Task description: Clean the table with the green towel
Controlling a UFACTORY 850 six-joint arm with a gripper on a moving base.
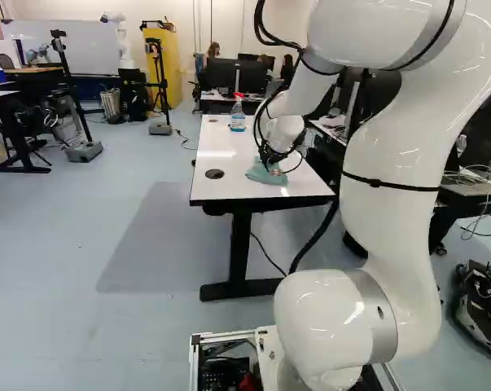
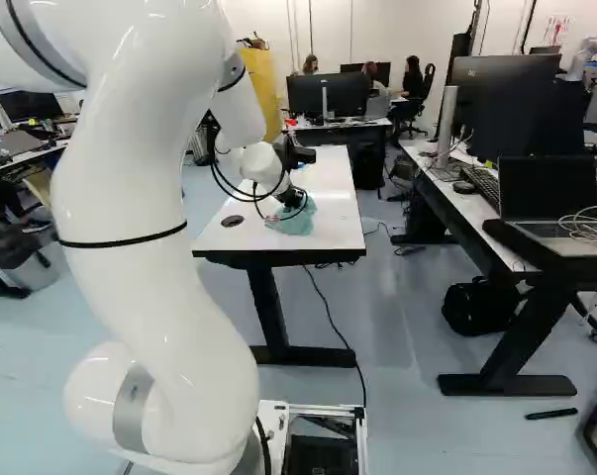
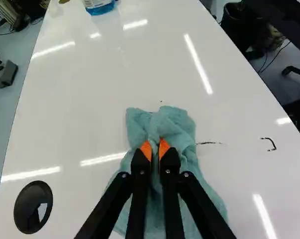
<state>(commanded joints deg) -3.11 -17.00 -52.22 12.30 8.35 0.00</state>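
The gripper (image 2: pixel 296 201) is low over the white table (image 2: pixel 330 170) in the right base view. In the wrist view the gripper (image 3: pixel 155 149) is shut on a bunched fold of the green towel (image 3: pixel 172 122), which rests on the table top and spreads out under the fingers. The towel (image 1: pixel 266 173) lies near the close end of the table in the left base view. Dark marks (image 3: pixel 209 143) show on the table beside the towel, with a curved one (image 3: pixel 270 143) farther out.
A spray bottle with blue liquid (image 1: pixel 238 112) stands farther along the table. A round black cable cover (image 3: pixel 33 207) sits in the table top near its edge. A second desk (image 2: pixel 476 208) with monitors and a laptop stands to the right in the right base view.
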